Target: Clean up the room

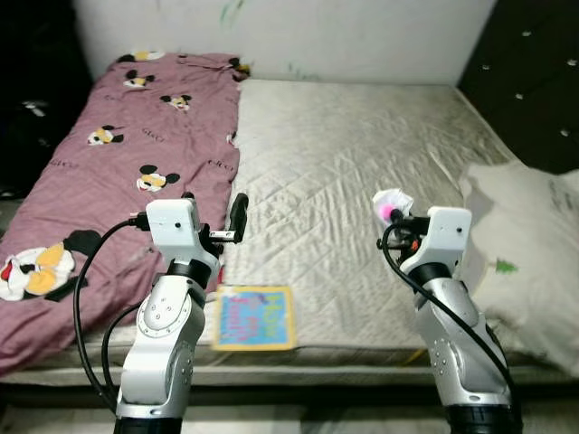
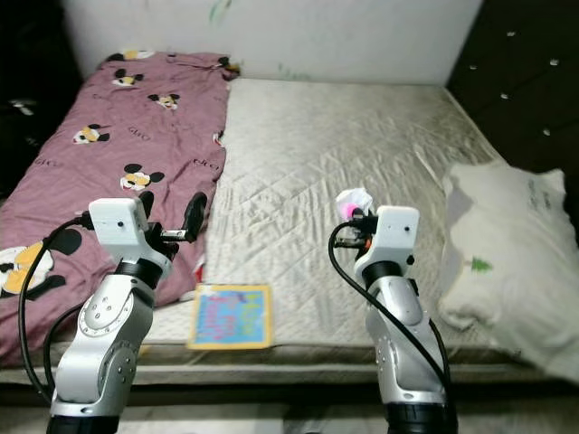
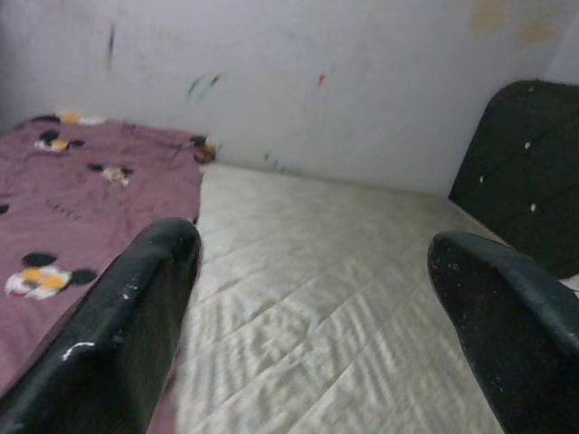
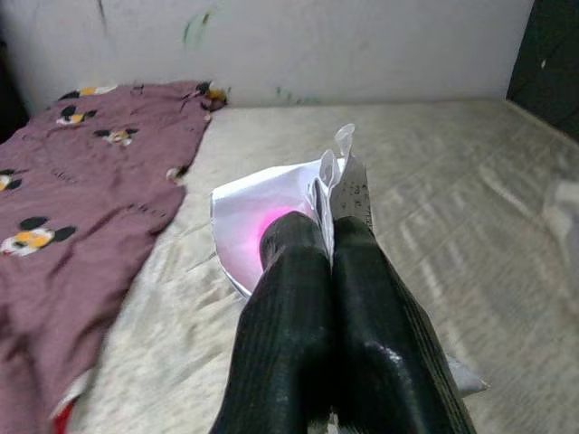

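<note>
Wrapper (image 1: 393, 202), white with pink, sits pinched in the right gripper (image 1: 398, 214) above the quilted beige mattress (image 1: 344, 181). Eye views: maroon mouse-print blanket (image 1: 118, 172) covers the mattress's left side, book (image 1: 254, 317) lies at the near edge, pillow (image 1: 529, 253) on the right, white wall (image 1: 289, 36) behind. Left gripper (image 1: 237, 220) hovers near the blanket edge. Left wrist: fingers (image 3: 136, 307) wide apart, holding nothing. Right wrist: fingers (image 4: 298, 298) pressed together on the wrapper.
</note>
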{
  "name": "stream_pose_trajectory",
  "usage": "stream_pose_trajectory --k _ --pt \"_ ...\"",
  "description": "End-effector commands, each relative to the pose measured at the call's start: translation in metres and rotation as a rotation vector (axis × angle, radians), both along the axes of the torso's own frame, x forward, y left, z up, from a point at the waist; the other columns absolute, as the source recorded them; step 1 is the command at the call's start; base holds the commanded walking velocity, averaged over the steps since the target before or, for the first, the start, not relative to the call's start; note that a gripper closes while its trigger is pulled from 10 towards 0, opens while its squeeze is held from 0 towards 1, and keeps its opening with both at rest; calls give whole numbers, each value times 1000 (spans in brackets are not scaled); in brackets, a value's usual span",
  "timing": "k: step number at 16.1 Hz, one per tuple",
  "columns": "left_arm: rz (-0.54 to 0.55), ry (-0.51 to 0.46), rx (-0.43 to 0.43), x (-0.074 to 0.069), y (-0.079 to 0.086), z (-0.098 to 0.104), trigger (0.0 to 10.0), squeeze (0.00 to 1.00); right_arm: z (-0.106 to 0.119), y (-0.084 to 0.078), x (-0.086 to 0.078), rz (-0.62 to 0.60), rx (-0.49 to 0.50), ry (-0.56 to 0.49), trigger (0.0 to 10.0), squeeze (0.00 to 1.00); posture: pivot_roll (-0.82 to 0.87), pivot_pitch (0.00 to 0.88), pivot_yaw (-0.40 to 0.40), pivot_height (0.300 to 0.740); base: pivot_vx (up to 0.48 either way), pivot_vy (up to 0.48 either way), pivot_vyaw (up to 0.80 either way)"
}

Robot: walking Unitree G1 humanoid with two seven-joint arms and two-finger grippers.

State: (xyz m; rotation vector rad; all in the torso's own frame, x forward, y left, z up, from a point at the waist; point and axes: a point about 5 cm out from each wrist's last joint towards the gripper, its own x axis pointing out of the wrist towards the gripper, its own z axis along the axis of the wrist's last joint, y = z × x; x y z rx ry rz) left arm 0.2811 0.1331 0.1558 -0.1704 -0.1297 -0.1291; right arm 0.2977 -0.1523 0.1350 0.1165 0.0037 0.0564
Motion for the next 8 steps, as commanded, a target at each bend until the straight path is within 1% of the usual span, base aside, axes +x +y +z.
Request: stream_pose_trajectory --k 1,2,5,8 --pt "7 3 1 -1 2 0 10000 0 3 6 1 23 -13 -10 10000 0 -59 82 -13 740 0 480 0" --pt "7 7 -1 -1 2 0 10000 0 3 6 1 29 -29 -12 10000 0 -60 83 -13 740 0 480 0" --pt "-8 18 -9 -2 -2 -2 10000 0 3 7 1 28 -32 -11 10000 0 -63 84 -11 740 0 480 0" --pt "-2 0 0 -2 -2 1 10000 0 1 7 1 30 -38 -4 10000 0 -62 85 -11 740 0 454 0"
